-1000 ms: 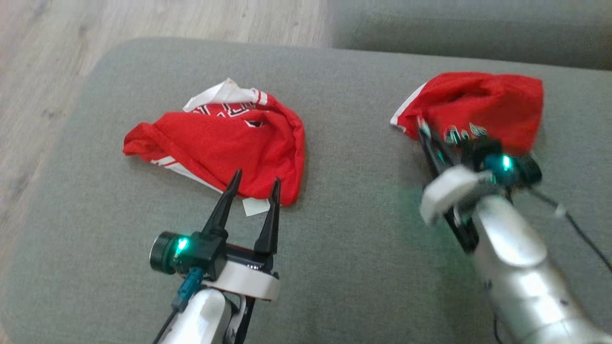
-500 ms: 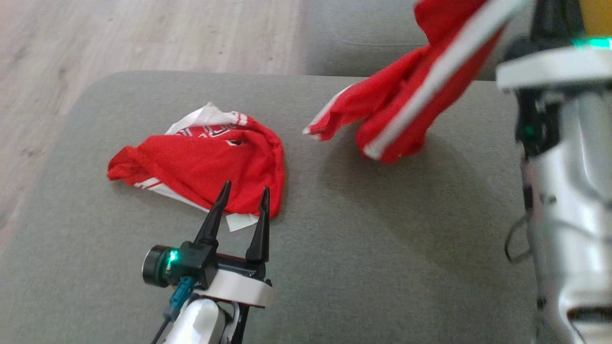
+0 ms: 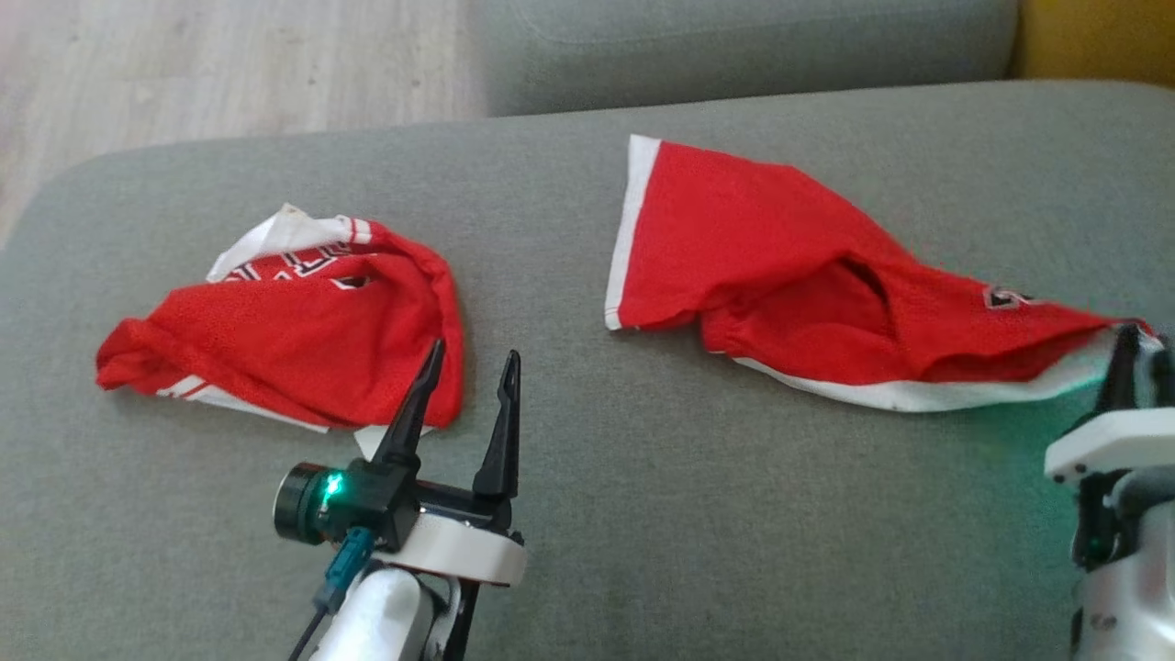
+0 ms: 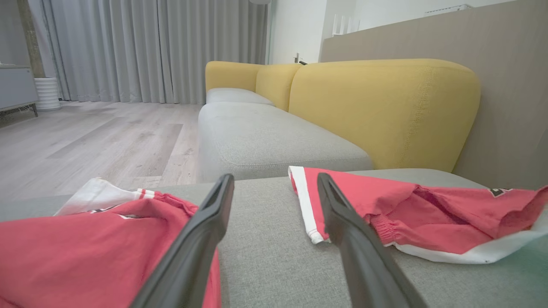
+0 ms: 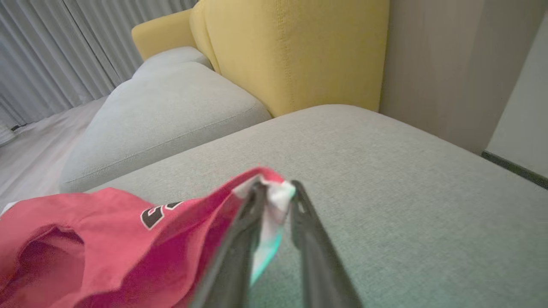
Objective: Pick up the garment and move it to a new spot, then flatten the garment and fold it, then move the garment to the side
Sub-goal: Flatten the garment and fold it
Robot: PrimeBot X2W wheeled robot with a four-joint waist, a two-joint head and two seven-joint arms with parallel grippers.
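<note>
The garment (image 3: 780, 266) is red with white trim and lies stretched out across the right half of the grey sofa cushion (image 3: 569, 514). My right gripper (image 3: 1143, 341) is at the garment's right end. In the right wrist view the right gripper (image 5: 277, 186) has its jaws narrowly apart, with the white hem caught between the tips and lifted slightly off the cushion. My left gripper (image 3: 473, 351) is open and empty, with its fingertips at the near edge of a second, crumpled red garment (image 3: 294, 340). The left wrist view shows the left gripper (image 4: 275, 177) between both garments.
A second grey seat cushion (image 4: 265, 137) lies beyond, with yellow backrests (image 4: 385, 107) to the right. The wooden floor (image 3: 184, 73) is past the cushion's far left edge. Bare cushion lies between the two garments and in front of them.
The head camera has shifted. My right gripper lifted the garment into the air, then laid it down stretched out toward the right. The left gripper has stayed open by the crumpled garment.
</note>
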